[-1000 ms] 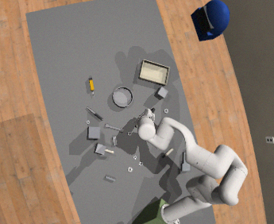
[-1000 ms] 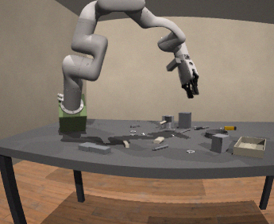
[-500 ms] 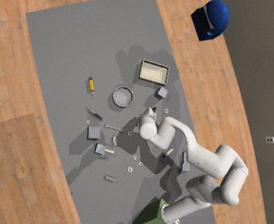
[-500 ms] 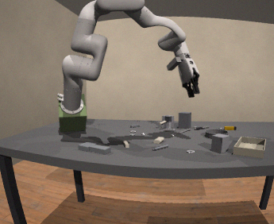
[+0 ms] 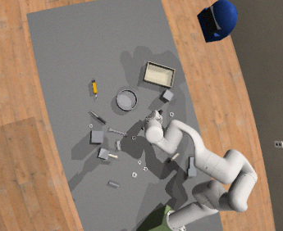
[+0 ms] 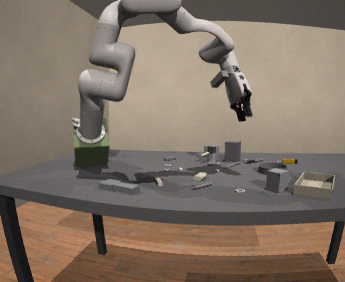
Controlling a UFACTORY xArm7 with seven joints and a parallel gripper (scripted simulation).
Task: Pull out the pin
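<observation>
A small grey block (image 5: 102, 153) (image 6: 212, 149) stands at the far side of the grey table (image 5: 69, 49) (image 6: 44, 182). A cream pin (image 5: 113, 156) (image 6: 205, 154) sticks out of its side. My gripper (image 5: 160, 112) (image 6: 242, 116) hangs high above the table and well away from the pin. It points down, its fingers partly open with nothing between them. A second grey block (image 5: 97, 136) (image 6: 232, 150) stands close beside the pin's block. A third block (image 5: 167, 95) (image 6: 276, 180) stands near the tray.
A cream open tray (image 5: 159, 74) (image 6: 314, 184) and a round grey dish (image 5: 126, 100) (image 6: 272, 167) lie near the gripper. A yellow tool (image 5: 94, 88) (image 6: 289, 161), a flat grey bar (image 5: 191, 167) (image 6: 119, 186), loose cream pegs (image 6: 200, 176), bolts and washers are scattered about.
</observation>
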